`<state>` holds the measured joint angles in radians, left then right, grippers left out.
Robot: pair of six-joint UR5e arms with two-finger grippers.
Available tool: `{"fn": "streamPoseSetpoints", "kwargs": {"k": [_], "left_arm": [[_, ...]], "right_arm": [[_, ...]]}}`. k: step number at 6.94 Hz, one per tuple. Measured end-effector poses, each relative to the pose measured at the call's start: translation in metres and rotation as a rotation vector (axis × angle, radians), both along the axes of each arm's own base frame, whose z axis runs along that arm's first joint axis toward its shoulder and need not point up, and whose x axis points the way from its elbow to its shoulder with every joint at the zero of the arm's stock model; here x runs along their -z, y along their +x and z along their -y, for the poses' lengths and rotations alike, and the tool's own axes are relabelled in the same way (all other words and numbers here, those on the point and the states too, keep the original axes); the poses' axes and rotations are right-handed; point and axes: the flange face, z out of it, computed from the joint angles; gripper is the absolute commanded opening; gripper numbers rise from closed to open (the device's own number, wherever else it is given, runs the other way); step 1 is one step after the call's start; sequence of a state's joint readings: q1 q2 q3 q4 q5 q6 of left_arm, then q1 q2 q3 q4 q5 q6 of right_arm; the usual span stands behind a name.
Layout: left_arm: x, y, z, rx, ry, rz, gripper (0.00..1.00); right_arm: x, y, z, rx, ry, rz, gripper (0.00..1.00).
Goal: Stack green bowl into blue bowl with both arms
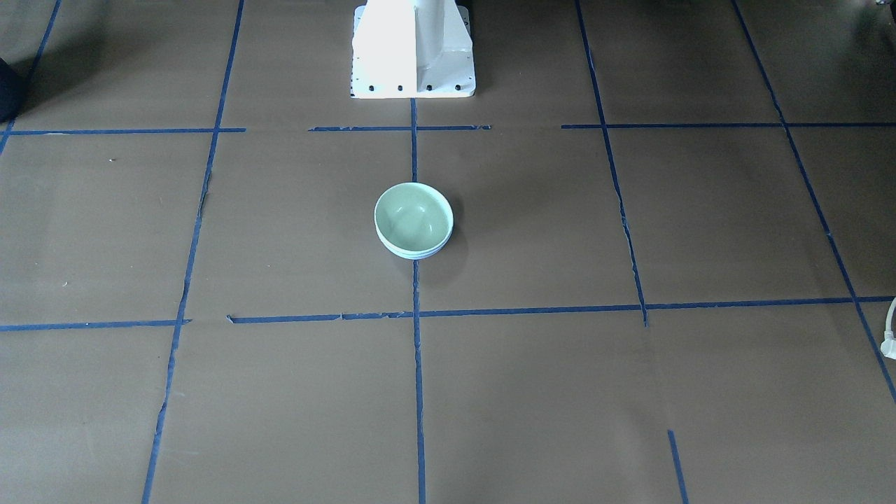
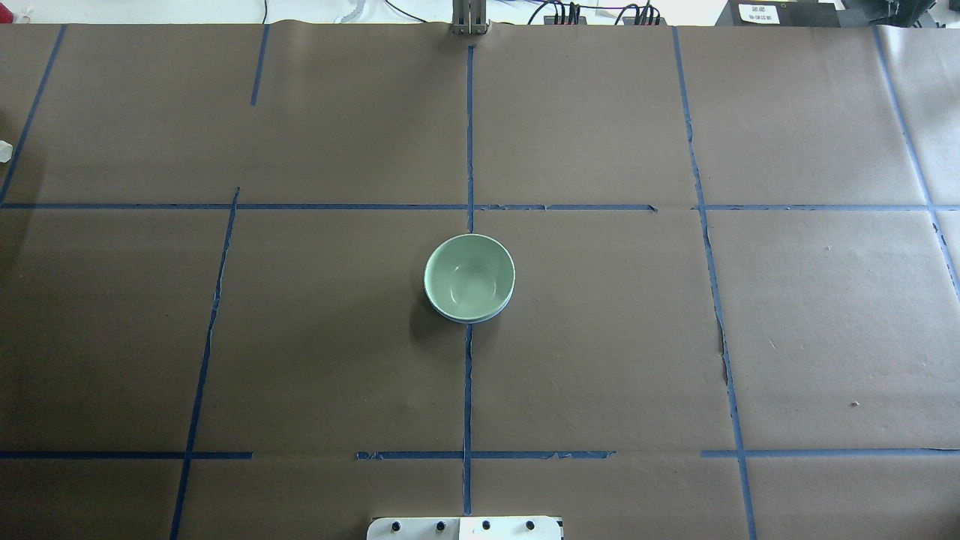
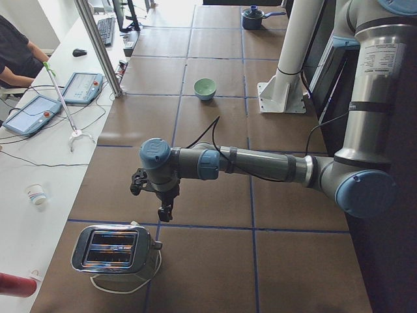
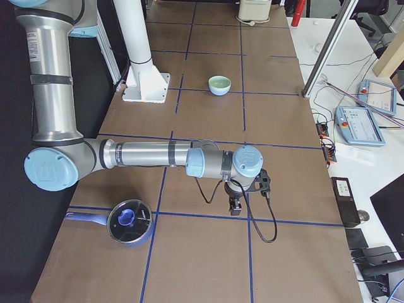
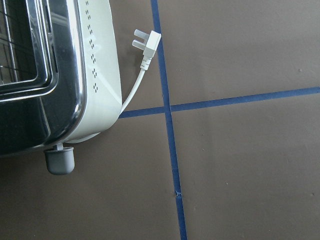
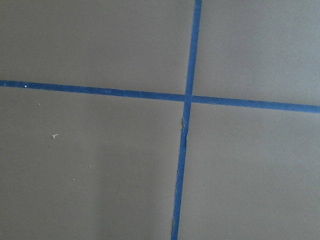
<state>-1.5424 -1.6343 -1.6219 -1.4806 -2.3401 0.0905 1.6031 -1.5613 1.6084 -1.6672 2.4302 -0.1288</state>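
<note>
Overhead exterior: green bowl (image 2: 469, 276) nested in blue bowl (image 1: 416, 255), centre of table (image 2: 675, 337).
At opposite table ends hang the left end effector (image 3: 166, 212) and right end effector (image 4: 235, 207); spread or pressed together, cannot tell. Stack judged complete: leave undisturbed.

The blue bowl (image 1: 418, 256) shows only a thin rim under the green bowl (image 1: 413, 218).

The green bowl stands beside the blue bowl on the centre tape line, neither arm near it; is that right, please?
Not quite: the green bowl sits nested inside the blue bowl, not beside it; the exterior front-facing view shows this. The rest holds.
</note>
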Motion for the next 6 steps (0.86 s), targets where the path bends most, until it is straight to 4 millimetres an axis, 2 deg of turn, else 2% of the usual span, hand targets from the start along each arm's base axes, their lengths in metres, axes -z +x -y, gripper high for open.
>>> {"fn": "streamPoseSetpoints", "kwargs": {"k": [2, 6], "left_arm": [[-0.003, -0.001, -0.004, 0.001, -0.004, 0.001, 1.0], [-0.018, -0.004, -0.013, 0.004, -0.027, 0.001, 1.0]], "right_arm": [[0.008, 0.013, -0.015, -0.031, 0.012, 0.001, 1.0], [0.019, 0.015, -0.017, -0.079, -0.013, -0.003, 1.0]]}}
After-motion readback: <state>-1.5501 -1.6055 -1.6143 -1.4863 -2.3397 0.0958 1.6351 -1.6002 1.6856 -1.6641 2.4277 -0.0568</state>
